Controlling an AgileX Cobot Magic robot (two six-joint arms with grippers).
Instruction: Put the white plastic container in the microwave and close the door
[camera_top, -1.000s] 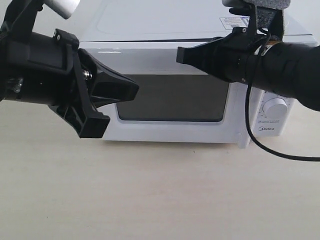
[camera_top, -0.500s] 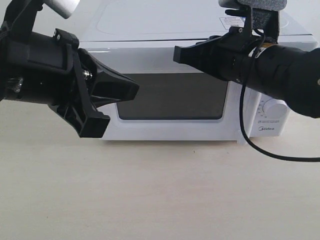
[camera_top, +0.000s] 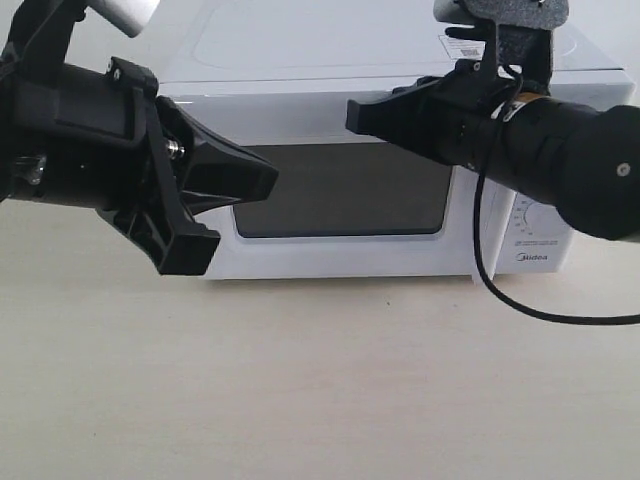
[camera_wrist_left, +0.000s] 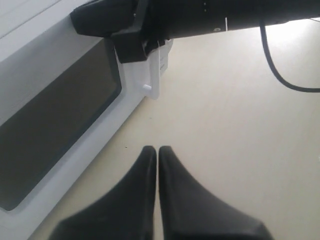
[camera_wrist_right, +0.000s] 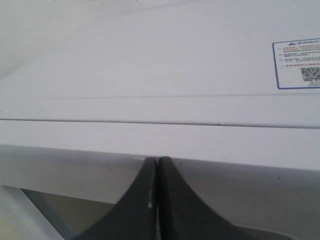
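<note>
The white microwave stands at the back of the table. Its door, with the dark window, lies about flush with the front. The bar handle is partly behind my right arm. My right gripper is shut and empty, its tips resting at the door's upper front edge. My left gripper is also shut and empty, hovering over the table in front of the window's left part. The white plastic container is out of view.
A black cable loops down from the right arm in front of the control panel with the Midea logo. A sticker sits on the microwave's top. Bare beige table stretches in front.
The right gripper has shifted slightly left along the door's top. The door's handle side has swung in toward the microwave body. The left arm has not moved.
</note>
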